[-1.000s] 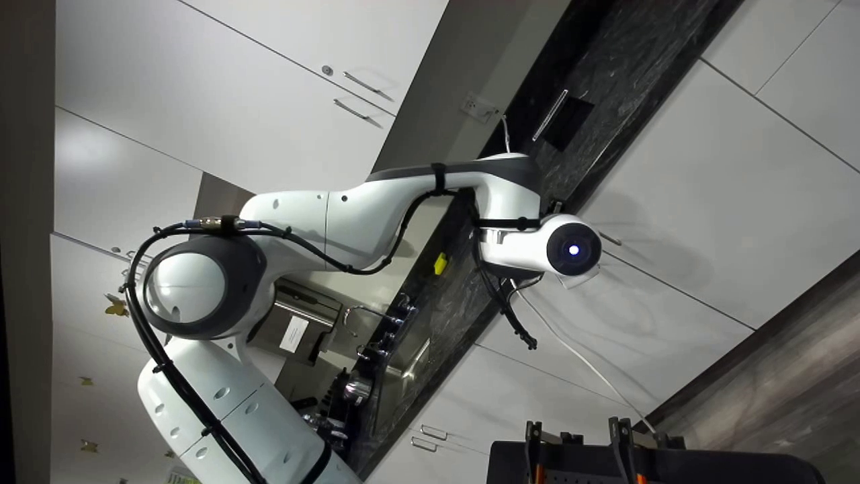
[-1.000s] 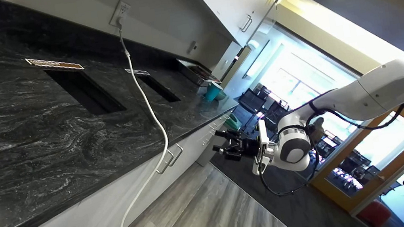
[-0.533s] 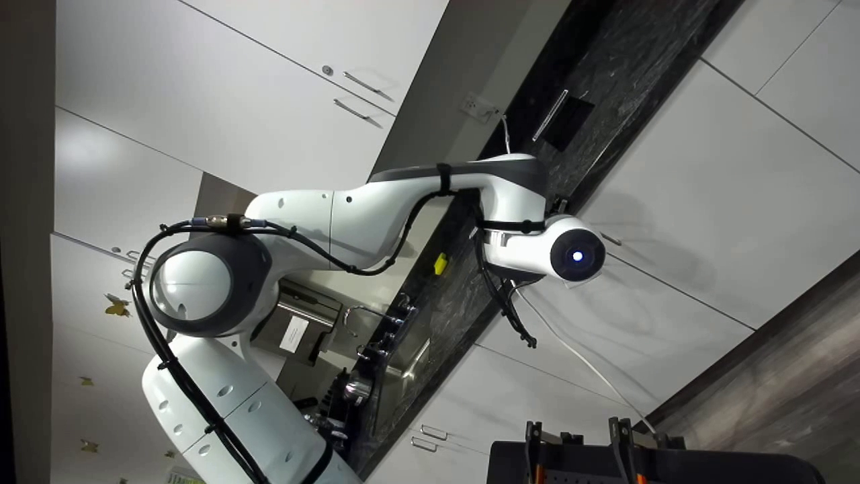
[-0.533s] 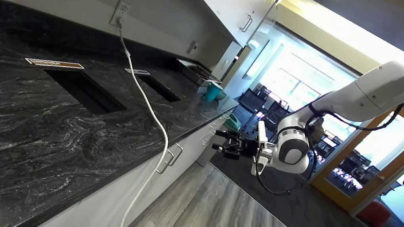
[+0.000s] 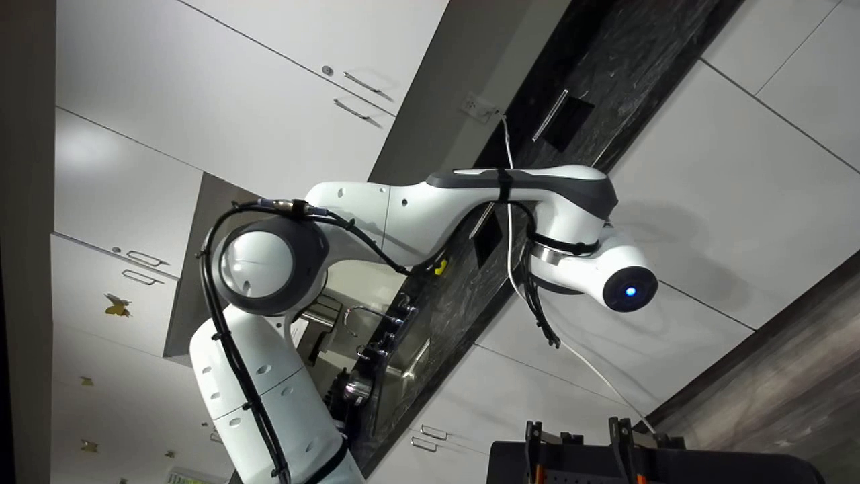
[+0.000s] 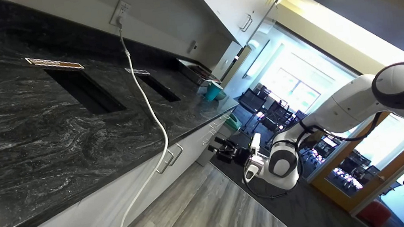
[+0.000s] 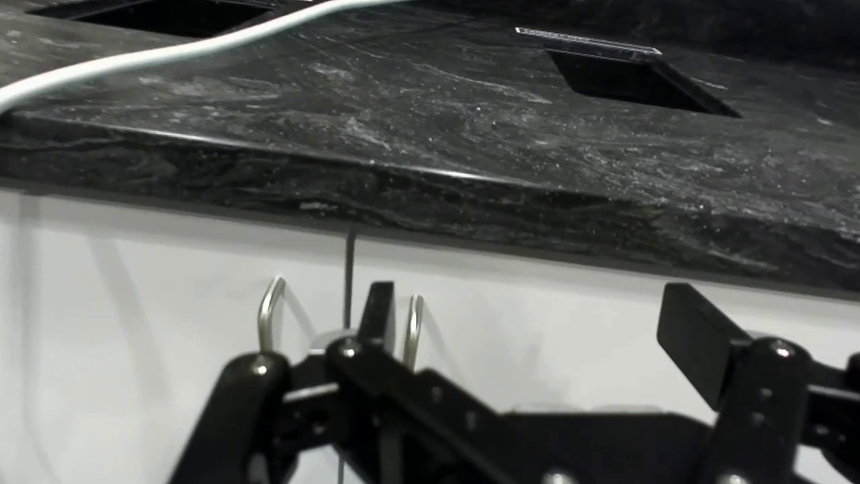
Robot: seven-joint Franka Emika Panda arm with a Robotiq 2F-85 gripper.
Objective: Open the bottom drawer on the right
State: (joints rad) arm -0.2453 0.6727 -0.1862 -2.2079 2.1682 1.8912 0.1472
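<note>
White cabinet fronts sit under the dark counter and look shut; I cannot tell a separate bottom drawer. Two metal handles flank a vertical seam: the left handle and the right handle. In an exterior view, the pair of handles also shows. My gripper is open and empty, facing the fronts. Its left finger overlaps the space between the handles in the wrist view; the right handle appears just inside that finger, with no contact seen. In an exterior view, the gripper stands out from the cabinets; elsewhere my arm hides it.
The dark counter overhangs the fronts. A white cable hangs from the outlet over the counter edge, in front of the cabinets. A black case with clamps stands low in an exterior view. Teal cups sit at the counter's far end.
My arm has moved, mostly in the last half second: right and down in one exterior picture, left and slightly down in another. The gripper stays open; handles and fronts look unchanged.
</note>
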